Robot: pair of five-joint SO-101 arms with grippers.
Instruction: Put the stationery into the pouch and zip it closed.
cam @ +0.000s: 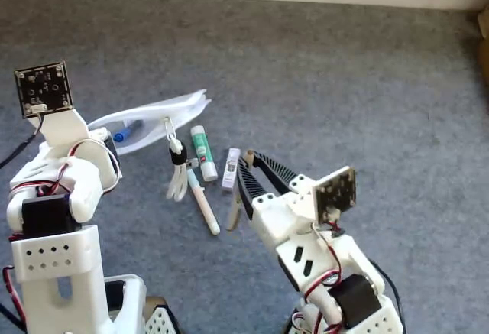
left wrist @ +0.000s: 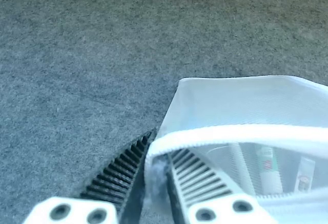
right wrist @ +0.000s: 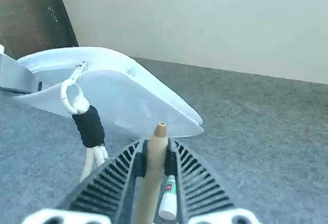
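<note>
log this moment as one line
left gripper: shut on pouch rim | right gripper: shut on pencil | on table: glue stick, pen | pouch: open

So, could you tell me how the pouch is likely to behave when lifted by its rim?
Probably floppy: the pouch is thin translucent fabric, pinched at its rim by the left gripper, so it may sag. Likely light: one pinch holds it. Its cord could snag.
</note>
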